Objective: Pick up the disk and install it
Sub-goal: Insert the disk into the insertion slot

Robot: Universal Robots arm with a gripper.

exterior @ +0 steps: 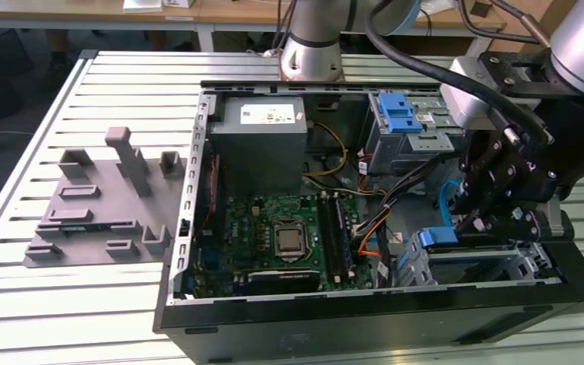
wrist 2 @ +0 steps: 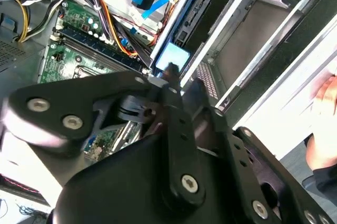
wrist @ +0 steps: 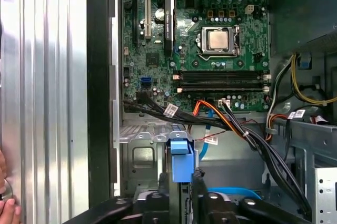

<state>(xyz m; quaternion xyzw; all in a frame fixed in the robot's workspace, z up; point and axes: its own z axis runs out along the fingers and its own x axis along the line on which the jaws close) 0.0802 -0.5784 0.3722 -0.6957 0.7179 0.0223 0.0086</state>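
Disk (wrist: 179, 158) about to be clamped by its blue carrier in gripper (wrist: 180, 179), four o'clock in computer case (exterior: 271, 323), at drive cage (exterior: 520, 262) mouth. Best kept square, pushed straight, clear of cables (wrist: 237, 129).

The exterior view looks down at a slant over the whole worktop (exterior: 28, 304), taking in the open computer case (exterior: 373, 323) and the arm. The first wrist view faces straight down into the case, close above the motherboard (wrist: 210, 2). The second wrist view sits closer and tilted, looking past the gripper (wrist 2: 172, 75). All three share the motherboard.
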